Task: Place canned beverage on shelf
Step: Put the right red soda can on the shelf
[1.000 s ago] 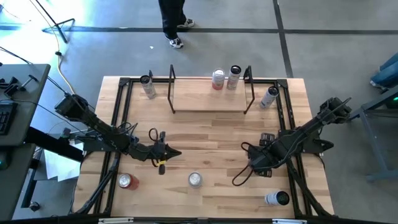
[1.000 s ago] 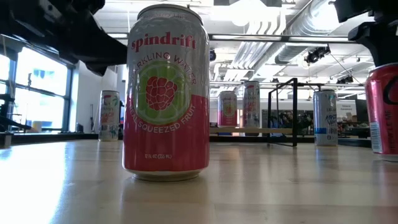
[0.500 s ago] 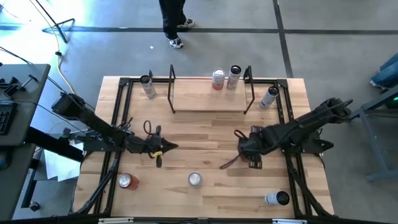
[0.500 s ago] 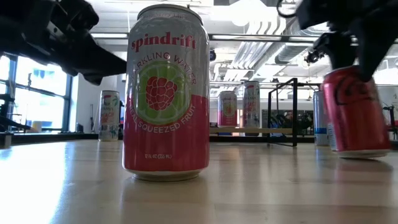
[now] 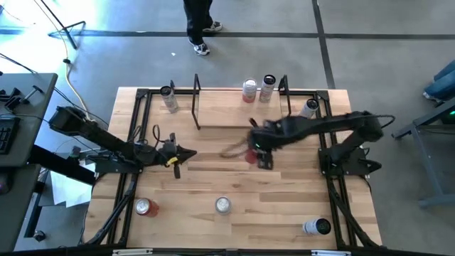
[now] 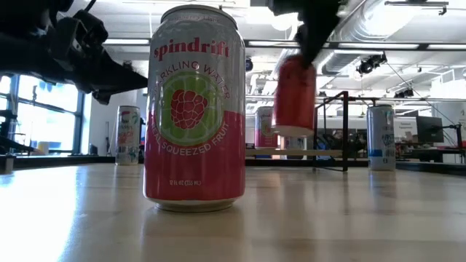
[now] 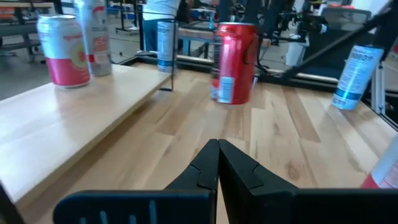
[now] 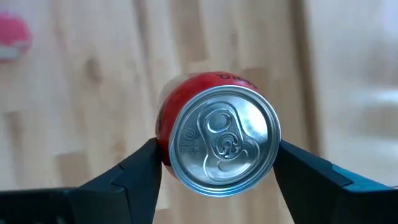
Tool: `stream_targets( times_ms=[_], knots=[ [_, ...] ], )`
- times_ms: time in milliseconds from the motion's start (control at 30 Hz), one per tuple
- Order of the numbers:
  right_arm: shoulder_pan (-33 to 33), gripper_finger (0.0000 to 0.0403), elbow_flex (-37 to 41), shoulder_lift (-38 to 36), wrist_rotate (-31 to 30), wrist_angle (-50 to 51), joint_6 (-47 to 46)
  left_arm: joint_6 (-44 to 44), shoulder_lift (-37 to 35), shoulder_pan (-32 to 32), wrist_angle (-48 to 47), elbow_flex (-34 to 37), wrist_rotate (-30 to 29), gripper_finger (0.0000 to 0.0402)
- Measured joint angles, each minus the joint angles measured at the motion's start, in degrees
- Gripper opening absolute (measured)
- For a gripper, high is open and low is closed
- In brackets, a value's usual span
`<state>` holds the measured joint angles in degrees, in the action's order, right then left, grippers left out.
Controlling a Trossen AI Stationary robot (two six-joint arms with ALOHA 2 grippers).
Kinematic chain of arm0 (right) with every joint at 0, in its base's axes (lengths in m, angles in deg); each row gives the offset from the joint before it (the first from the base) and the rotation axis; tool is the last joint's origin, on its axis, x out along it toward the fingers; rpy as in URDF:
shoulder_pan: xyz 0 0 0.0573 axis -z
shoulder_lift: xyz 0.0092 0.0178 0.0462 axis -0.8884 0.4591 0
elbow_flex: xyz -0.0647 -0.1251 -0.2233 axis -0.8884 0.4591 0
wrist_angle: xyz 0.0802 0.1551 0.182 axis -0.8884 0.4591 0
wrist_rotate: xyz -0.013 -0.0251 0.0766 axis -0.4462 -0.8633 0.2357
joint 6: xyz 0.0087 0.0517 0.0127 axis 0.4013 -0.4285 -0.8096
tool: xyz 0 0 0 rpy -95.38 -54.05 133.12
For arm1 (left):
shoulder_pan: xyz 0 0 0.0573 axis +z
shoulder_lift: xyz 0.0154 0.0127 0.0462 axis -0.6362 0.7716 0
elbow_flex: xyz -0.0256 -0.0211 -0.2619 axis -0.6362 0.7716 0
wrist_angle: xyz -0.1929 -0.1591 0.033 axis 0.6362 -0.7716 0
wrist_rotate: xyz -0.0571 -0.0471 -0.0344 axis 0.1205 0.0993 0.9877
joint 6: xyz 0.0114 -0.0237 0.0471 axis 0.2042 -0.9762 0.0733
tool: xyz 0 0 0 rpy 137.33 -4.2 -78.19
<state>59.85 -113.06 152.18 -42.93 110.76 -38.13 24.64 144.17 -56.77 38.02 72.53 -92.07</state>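
Observation:
My right gripper (image 5: 254, 151) is shut on a red can (image 8: 221, 140) and holds it in the air over the middle of the table, just on the near side of the shelf (image 5: 238, 114). The low view shows the red can (image 6: 295, 98) clear of the tabletop; it also shows in the left wrist view (image 7: 236, 62). The shelf is a light board between two black end frames, and two cans (image 5: 249, 90) (image 5: 267, 87) stand on its far right part. My left gripper (image 5: 178, 158) hovers shut and empty at the table's left-middle, pointing right across the table. My right gripper pinches the red can's side wall just under the top rim (image 8: 163, 140) between its two fingers (image 8: 140, 171), one on each opposite side. The fingers come from above, pointing steeply down. The can hangs below them, nearly upright and clear of the table.
A pink-and-green can (image 6: 195, 109) stands near the front edge (image 5: 223, 205), with a red-topped can (image 5: 146, 207) to its left. One can (image 5: 316, 227) stands at the near right. More cans stand beside the shelf's left (image 5: 168, 97) and right (image 5: 308, 109) ends. A person (image 5: 197, 21) stands beyond the table.
My right gripper has swung from the table's right side toward the middle and the shelf, rising as it went. The red can has come off the tabletop with it and now hangs clear. My left gripper, still shut, has moved toward the table's far side.

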Motion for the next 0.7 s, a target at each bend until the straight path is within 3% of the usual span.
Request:
stream_targets(
  times_ms=[533,700],
  knots=[
    [22.7,0.0255,-47.33,31.76,-0.09,9.7,26.14,-1.38,-2.53,4.88,-0.71,2.8,3.39,0.0],
    [27.62,0.0255,-43.28,32.31,0.77,7.25,30.33,-1.33,-2.53,6.66,-0.67,2.78,4.55,0.0]
  ],
)
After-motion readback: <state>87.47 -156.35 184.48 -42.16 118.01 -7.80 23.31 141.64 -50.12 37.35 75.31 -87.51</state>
